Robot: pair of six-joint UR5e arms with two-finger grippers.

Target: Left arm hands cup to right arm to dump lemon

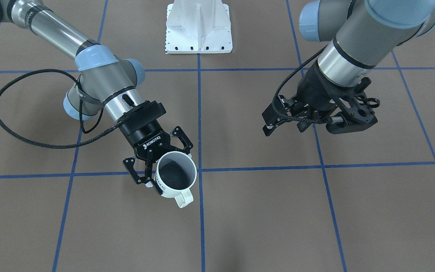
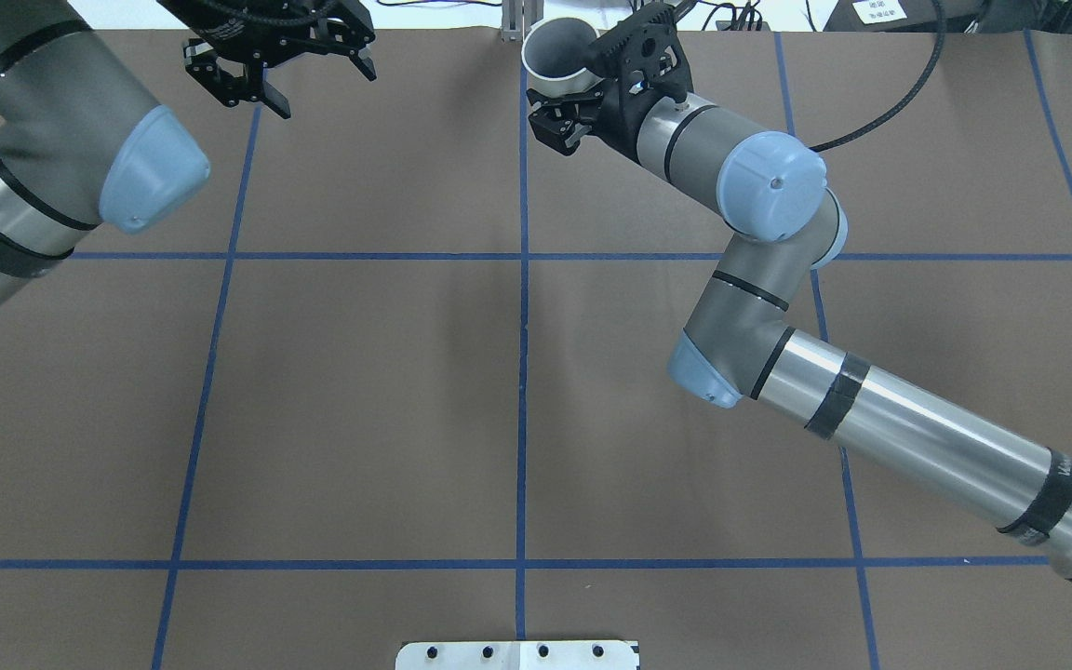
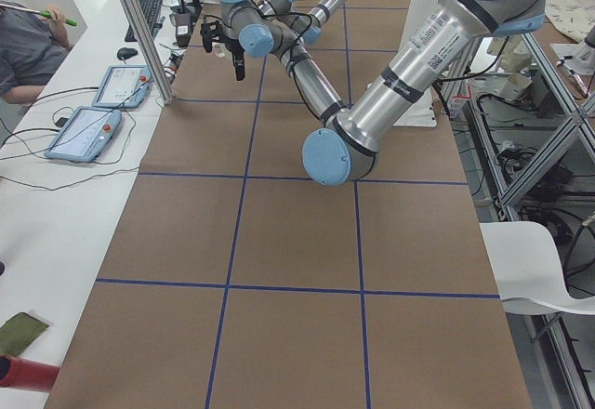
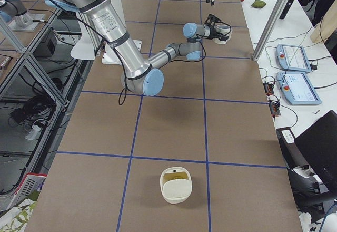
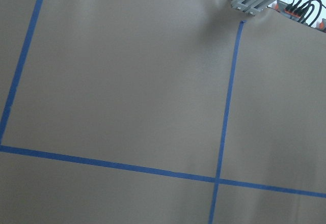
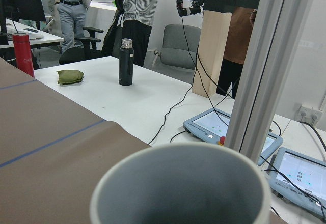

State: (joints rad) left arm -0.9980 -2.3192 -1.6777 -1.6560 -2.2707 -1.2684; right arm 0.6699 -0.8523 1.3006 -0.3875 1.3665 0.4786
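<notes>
**Item 1, white HOME mug** (image 1: 178, 177): you will find it clamped in the right pincer (image 1: 166, 166), which is closed on its wall. The mouth is up and the handle points toward your side. It is just beside the centre blue line of the brown surface (image 1: 240, 226). Its inside shows grey, and the lemon is not in it.

**Item 2, left pincer** (image 1: 283, 128): spread apart, holding nothing, well apart from the mug.

**Item 3, white container** (image 4: 176, 192): at the robot's right end of the surface, with a yellowish patch inside.
</notes>
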